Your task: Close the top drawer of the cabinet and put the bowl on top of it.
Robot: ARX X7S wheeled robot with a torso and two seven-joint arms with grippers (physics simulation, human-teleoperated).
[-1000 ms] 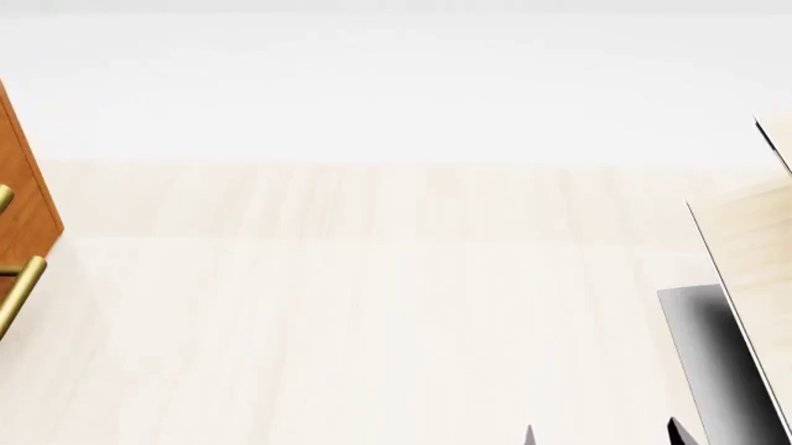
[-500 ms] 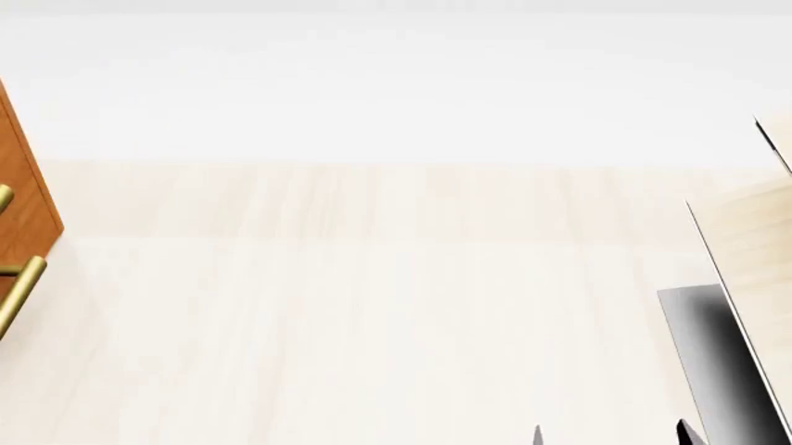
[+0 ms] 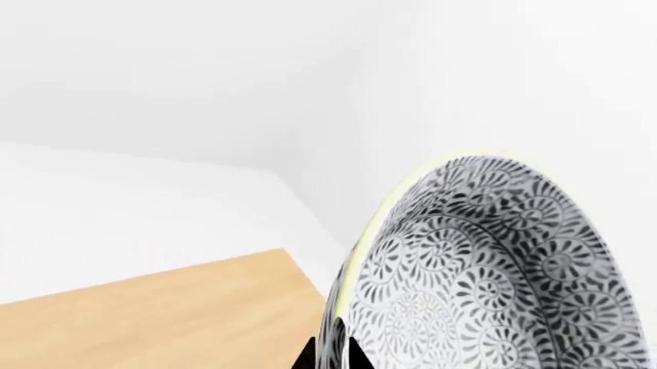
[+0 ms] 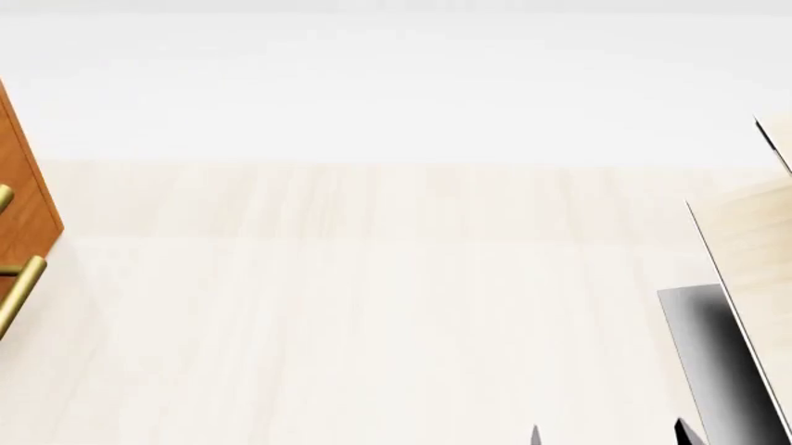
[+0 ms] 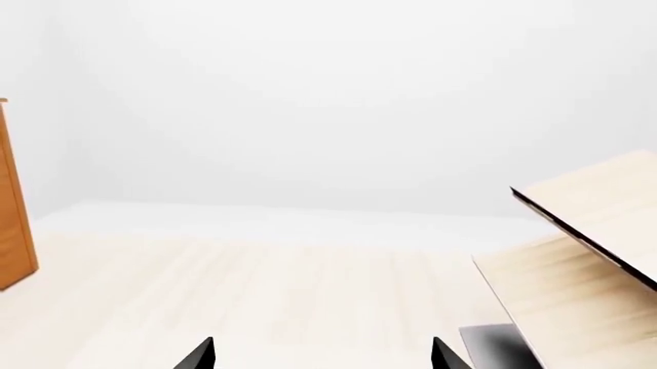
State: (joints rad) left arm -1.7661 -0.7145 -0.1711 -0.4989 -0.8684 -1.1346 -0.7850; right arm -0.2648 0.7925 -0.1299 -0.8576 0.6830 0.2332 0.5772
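Gripping the rim of the bowl [image 3: 482, 269], the left gripper [image 3: 331, 355] shows only two dark fingertips, pinched close on the edge. The bowl stands tilted on its side right at that gripper, with its grey leafy inside facing the camera. Past the bowl lies a flat wooden top [image 3: 154, 319], then white walls. The right gripper [image 5: 323, 355] holds nothing, and its two dark tips stand wide apart. A pale wood floor [image 4: 371, 306] stretches out ahead of it. Pale wood panels [image 5: 585, 261] lean off to its right side. The cabinet [image 4: 28, 199] sits far to its left.
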